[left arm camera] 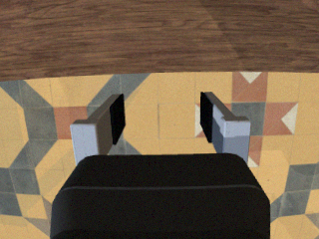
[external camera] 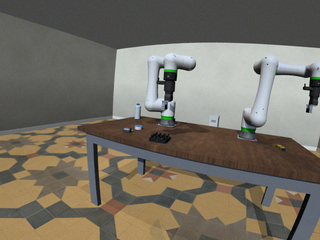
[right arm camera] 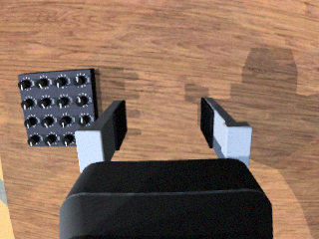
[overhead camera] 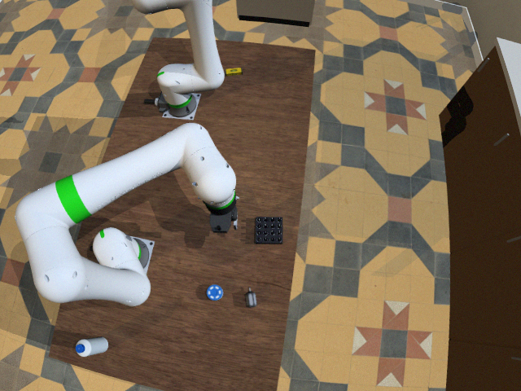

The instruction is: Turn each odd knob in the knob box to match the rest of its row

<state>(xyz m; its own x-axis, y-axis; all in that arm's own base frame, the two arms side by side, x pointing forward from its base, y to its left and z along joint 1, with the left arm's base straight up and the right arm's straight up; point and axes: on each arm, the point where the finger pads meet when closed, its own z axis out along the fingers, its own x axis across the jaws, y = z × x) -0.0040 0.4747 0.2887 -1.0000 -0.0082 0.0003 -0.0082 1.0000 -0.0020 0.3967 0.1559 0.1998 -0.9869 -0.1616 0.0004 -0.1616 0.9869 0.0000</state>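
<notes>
Our R tool (overhead camera: 227, 227) (external camera: 168, 105) (right arm camera: 163, 124) points down, open, nr the knob box (overhead camera: 268, 230) (external camera: 159, 140) (right arm camera: 56, 92). L tool (external camera: 309, 109) (left arm camera: 162, 119)'s open too. We've a wood counter (overhead camera: 269, 126) (external camera: 206, 142) (left arm camera: 150, 35) (right arm camera: 174, 30), tiled flr (overhead camera: 378, 168) (external camera: 64, 219) (left arm camera: 174, 90) (right arm camera: 5, 214).

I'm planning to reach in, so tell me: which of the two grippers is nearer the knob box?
The right gripper: its wrist view shows the knob box; the left gripper's shows only table and floor.
</notes>
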